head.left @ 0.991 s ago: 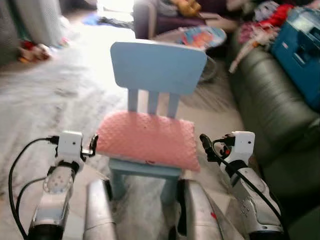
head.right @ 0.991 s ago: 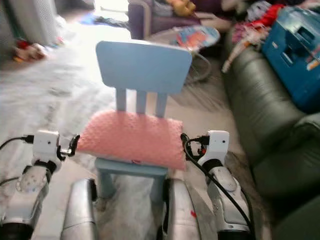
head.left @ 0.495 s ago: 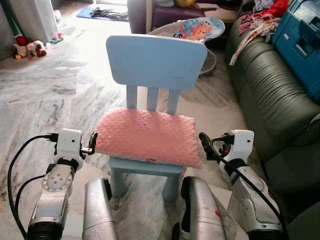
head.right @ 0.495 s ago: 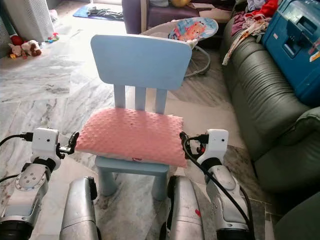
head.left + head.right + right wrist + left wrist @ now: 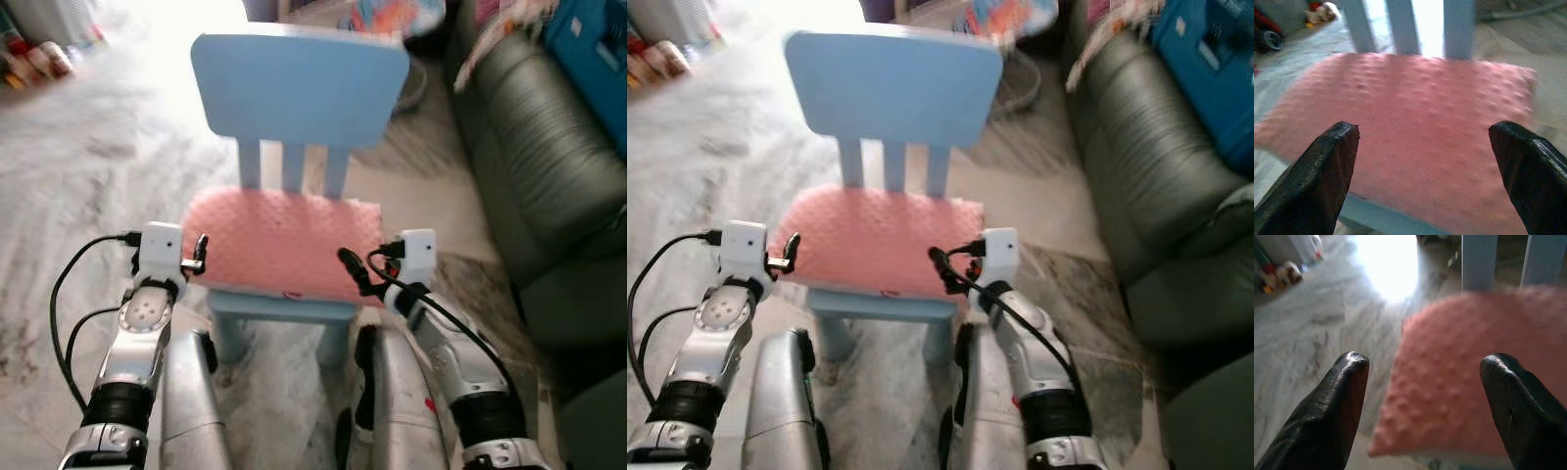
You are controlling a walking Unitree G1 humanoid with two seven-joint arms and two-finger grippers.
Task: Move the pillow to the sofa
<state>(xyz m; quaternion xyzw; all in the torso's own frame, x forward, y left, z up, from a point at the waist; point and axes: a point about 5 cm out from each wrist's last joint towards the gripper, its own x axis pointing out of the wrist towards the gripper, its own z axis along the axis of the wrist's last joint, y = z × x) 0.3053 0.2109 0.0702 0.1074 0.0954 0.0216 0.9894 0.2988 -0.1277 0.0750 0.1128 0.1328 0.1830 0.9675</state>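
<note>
A pink dimpled pillow (image 5: 279, 240) lies flat on the seat of a small light-blue chair (image 5: 299, 88) right in front of me. My left gripper (image 5: 200, 251) is open at the pillow's front left corner; in the left wrist view that corner (image 5: 1449, 382) sits between the black fingertips (image 5: 1352, 367). My right gripper (image 5: 350, 267) is open over the pillow's front right corner, and the right wrist view looks across the pillow top (image 5: 1420, 112) between its wide-apart fingers (image 5: 1342, 142). The dark green sofa (image 5: 549, 166) runs along my right side.
A blue box (image 5: 598, 39) and loose clothes lie on the far end of the sofa. A baby bouncer (image 5: 392, 15) stands behind the chair, and toys (image 5: 39, 59) lie at the far left. Marble floor (image 5: 88, 176) spreads to the left of the chair.
The view has tipped down and blurred. Both grippers have reached forward to the pillow's front corners; the right one has moved inward onto its right corner. The pillow has not moved.
</note>
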